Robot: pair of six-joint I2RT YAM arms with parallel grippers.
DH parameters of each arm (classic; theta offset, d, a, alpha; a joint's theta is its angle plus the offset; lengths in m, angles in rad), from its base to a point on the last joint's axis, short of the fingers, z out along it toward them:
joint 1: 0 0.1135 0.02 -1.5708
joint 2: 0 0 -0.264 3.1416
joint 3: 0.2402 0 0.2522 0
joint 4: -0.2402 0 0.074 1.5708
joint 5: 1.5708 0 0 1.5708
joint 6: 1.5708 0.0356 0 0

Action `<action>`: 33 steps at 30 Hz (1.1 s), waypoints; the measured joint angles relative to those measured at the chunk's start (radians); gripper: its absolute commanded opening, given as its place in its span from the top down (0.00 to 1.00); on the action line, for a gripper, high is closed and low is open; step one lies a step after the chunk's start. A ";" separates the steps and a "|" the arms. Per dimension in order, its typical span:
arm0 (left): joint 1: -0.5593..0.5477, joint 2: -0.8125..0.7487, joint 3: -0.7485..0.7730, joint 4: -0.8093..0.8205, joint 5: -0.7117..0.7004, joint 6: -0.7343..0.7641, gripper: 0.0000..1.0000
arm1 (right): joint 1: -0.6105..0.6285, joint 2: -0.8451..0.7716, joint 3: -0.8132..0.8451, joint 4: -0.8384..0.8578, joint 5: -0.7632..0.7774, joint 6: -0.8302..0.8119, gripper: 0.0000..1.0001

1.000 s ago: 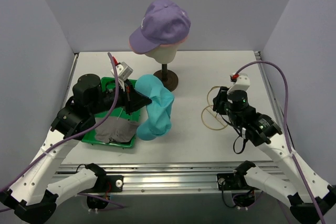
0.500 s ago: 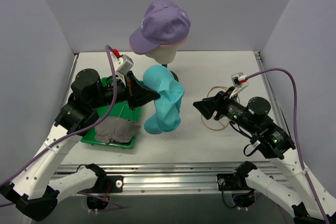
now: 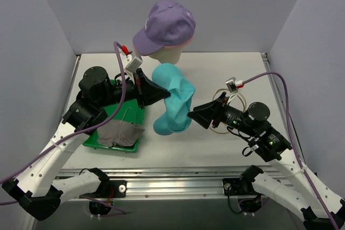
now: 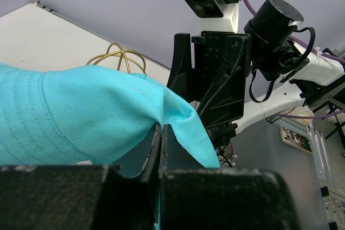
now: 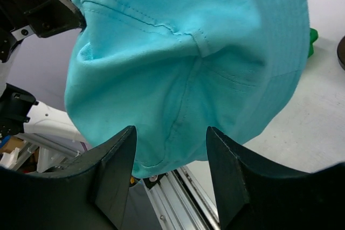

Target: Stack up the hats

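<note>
Above the middle of the worktop [image 3: 215,68], the teal bucket hat [image 3: 173,100] hangs in the air. Its fabric is pinched at 1 edge between the left fingers [image 4: 173,157], which are pressed tight together on the cloth. Facing it from the right, the right fingers [image 5: 116,181] stand apart, the 2 of them flanking the hat's lower rim. At the back, the lavender cap [image 3: 166,25] sits on the mannequin head [image 3: 168,53]. A pink edge [image 3: 182,43] shows beneath it, perhaps a 2nd cap. The grey bucket hat [image 3: 121,133] lies crumpled on the green tray [image 3: 123,114] at the left. Some yellowish loops [image 4: 116,53] lie on the worktop by the right arm.
</note>
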 measured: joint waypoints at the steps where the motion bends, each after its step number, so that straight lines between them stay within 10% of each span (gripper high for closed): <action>1: -0.003 0.002 0.000 0.002 -0.002 0.000 0.98 | 0.004 0.000 -0.007 0.018 -0.005 0.005 0.50; 9: -0.024 0.028 0.008 0.013 -0.028 0.000 0.98 | 0.038 0.010 -0.031 0.065 -0.016 0.022 0.58; 13: -0.031 0.031 0.009 0.017 -0.044 0.000 0.98 | 0.058 0.014 -0.034 0.077 0.002 0.016 1.00; 33: -0.257 0.257 0.196 -0.093 -0.496 0.021 0.98 | 0.069 -0.086 0.362 -0.441 0.705 -0.243 1.00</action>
